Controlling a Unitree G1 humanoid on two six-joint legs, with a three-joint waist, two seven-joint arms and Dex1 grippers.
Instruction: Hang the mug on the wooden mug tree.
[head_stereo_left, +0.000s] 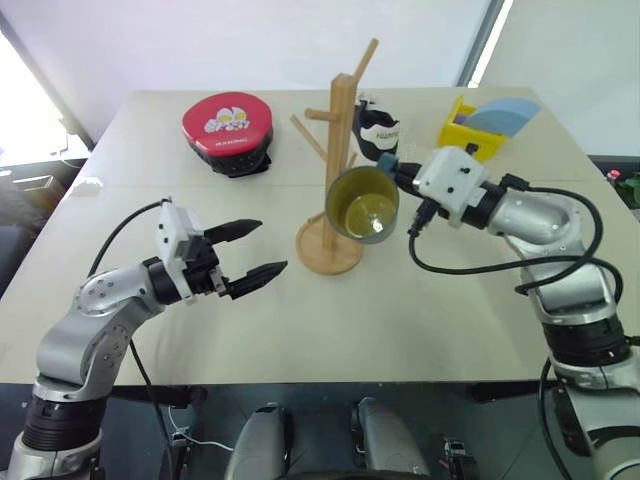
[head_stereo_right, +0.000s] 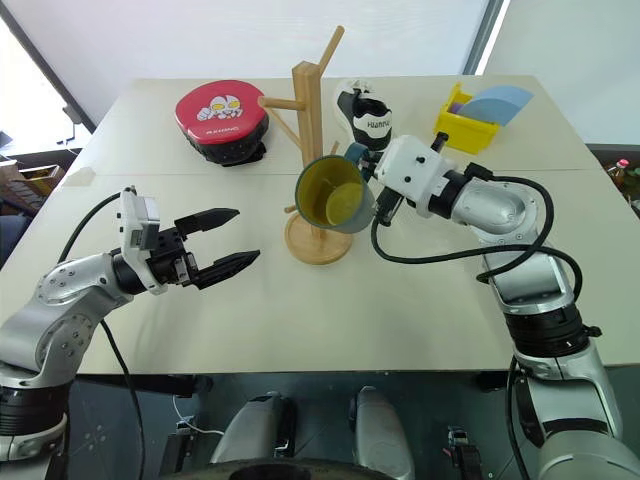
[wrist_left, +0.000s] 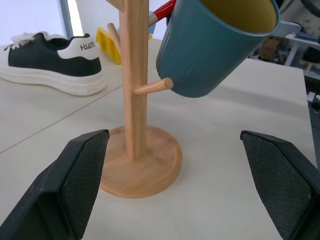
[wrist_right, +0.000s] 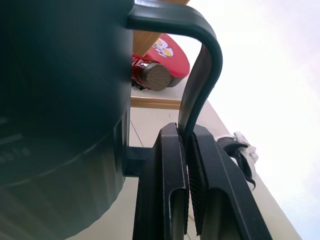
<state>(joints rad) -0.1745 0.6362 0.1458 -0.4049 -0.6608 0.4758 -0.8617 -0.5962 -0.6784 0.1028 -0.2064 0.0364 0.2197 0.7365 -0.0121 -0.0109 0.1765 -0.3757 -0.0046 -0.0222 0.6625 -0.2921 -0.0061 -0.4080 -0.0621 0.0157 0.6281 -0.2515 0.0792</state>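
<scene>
The black-and-white shoe (wrist_left: 50, 60) carries black letters on its white heel that look like "HUANQIU", though the last letters run out of sight. The red round case (head_stereo_right: 221, 120) has a white line of print under its cartoon face, too small to read.

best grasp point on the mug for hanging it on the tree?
The handle, pinched flat from outside the loop, as the right end effector holds it now. That leaves the loop open for a peg of the tree. The tilted body is wide and round, a poorer grip.
</scene>
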